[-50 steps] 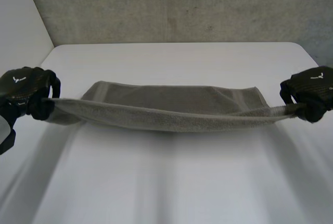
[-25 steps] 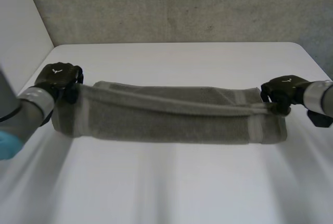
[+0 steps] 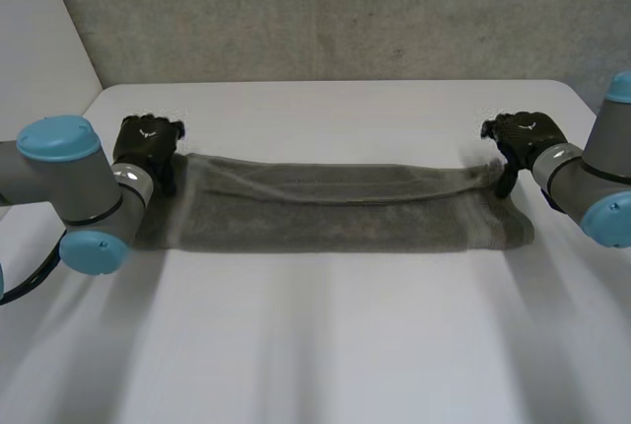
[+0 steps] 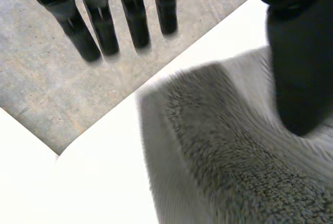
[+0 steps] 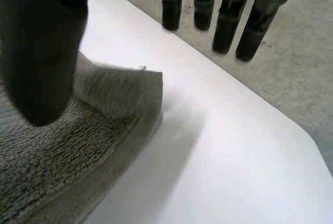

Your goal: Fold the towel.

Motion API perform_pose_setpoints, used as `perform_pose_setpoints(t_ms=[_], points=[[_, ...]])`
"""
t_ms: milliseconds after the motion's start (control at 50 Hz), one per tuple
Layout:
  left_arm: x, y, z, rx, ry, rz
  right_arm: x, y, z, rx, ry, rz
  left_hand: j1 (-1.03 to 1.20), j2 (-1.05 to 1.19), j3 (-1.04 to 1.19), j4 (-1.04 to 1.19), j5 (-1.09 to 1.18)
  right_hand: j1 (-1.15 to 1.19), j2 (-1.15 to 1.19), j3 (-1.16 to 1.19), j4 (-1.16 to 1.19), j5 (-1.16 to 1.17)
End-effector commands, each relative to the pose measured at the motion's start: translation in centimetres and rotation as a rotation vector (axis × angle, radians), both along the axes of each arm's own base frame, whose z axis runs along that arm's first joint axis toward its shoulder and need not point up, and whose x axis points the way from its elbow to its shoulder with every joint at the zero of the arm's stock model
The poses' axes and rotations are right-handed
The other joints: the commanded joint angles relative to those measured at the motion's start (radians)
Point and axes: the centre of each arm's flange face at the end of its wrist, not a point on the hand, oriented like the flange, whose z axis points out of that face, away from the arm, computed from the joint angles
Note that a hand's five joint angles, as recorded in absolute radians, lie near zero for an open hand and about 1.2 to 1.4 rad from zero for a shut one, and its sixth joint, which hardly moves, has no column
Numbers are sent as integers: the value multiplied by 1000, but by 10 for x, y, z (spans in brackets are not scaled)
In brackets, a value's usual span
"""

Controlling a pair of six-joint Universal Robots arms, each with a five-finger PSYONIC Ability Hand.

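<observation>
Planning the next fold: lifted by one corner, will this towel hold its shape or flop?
Probably flops: the grey towel lies limp in soft, rumpled layers. Its looped pile looks grippy, so it likely won't slip from fingers.

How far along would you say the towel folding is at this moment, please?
Done: the towel lies on the table as a long doubled strip. In hand: the left hand and right hand sit at its far corners, fingers straight, thumbs over the cloth, not gripping it. Left: probably folding the strip across its length.
</observation>
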Motion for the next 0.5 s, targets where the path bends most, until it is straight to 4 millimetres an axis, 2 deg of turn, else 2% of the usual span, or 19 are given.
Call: perform_pose_setpoints(t_ms=[20, 60, 80, 120, 180, 220, 240, 280, 340, 380, 400, 440, 500], points=[[5, -3, 10, -43, 10, 71, -2, 2, 30, -70, -71, -28, -177, -195, -179, -161, -356, -96, -93, -102, -98, -64], [8, -3, 22, -66, 19, 94, -5, 8, 47, -132, -86, -30, -177, -195, -179, -161, -356, -96, -93, -102, -98, -64], [8, -3, 22, -66, 19, 94, -5, 8, 48, -132, -86, -30, -177, -195, -179, -161, -356, -96, -93, -102, -98, -64], [12, 2, 33, -77, 25, 102, -7, 18, 62, -191, -88, -26, -177, -195, -179, -161, -356, -96, -93, -102, -98, -64], [14, 5, 36, -76, 26, 101, -8, 24, 71, -216, -91, -23, -177, -195, -179, -161, -356, -96, -93, -102, -98, -64], [16, 13, 44, -77, 25, 97, -9, 39, 83, -228, -93, -21, -176, -194, -178, -161, -355, -96, -93, -102, -98, -64], [16, 13, 44, -77, 25, 97, -9, 39, 83, -228, -93, -21, -176, -194, -178, -161, -355, -96, -93, -102, -98, -64], [16, 24, 46, -63, 21, 91, -11, 54, 78, -179, -84, -15, -170, -188, -172, -155, -349, -96, -93, -102, -98, -64], [16, 30, 44, -48, 16, 87, -11, 63, 70, -132, -71, -2, -167, -185, -169, -152, -346, -96, -93, -102, -98, -64], [18, 41, 39, -17, 8, 76, -10, 79, 53, -39, -34, 37, -162, -179, -164, -146, -341, 42, 46, 37, 41, 75], [18, 41, 39, -17, 8, 76, -10, 79, 53, -38, -33, 37, -162, -179, -163, -146, -340, 43, 47, 38, 42, 75], [18, 54, 37, 9, 8, 38, -10, 90, 37, 35, 13, 62, -153, -171, -155, -137, -332, 67, 70, 61, 65, 99], [17, 60, 38, 20, 14, 13, -10, 95, 29, 69, 25, 74, -150, -168, -152, -134, -329, 67, 70, 61, 65, 99]])
